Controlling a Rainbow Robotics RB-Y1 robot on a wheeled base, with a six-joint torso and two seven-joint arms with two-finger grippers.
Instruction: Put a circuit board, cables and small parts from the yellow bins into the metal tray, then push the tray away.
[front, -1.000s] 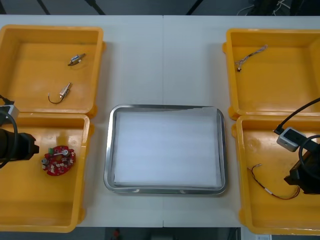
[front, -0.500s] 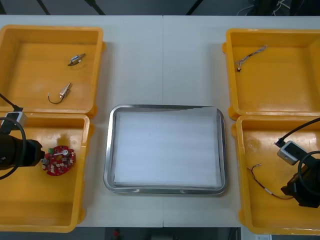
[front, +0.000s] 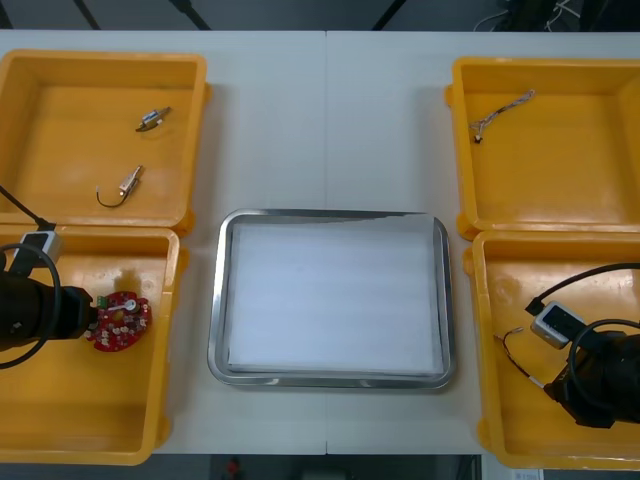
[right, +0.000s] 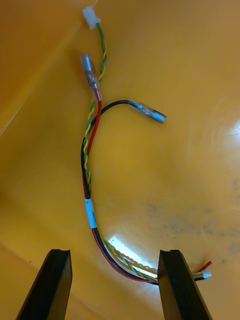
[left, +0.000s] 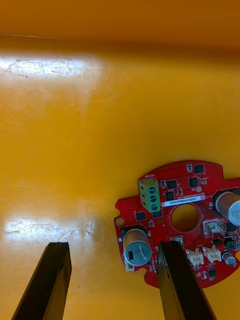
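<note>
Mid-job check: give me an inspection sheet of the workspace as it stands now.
Surface: light table, four yellow bins at its sides.
Job's things: metal tray white inside, nothing in it; red circuit board in near left bin; two small metal parts in far left bin.
Clutter: nothing seen.
Grippers: left gripper open, board's edge between its fingers; right gripper open, red and yellow cable running between its fingers.
Cables: red and yellow cable in near right bin; pale cable in far right bin.
Surroundings: grey floor with dark legs and loose cables beyond the table's far edge.
</note>
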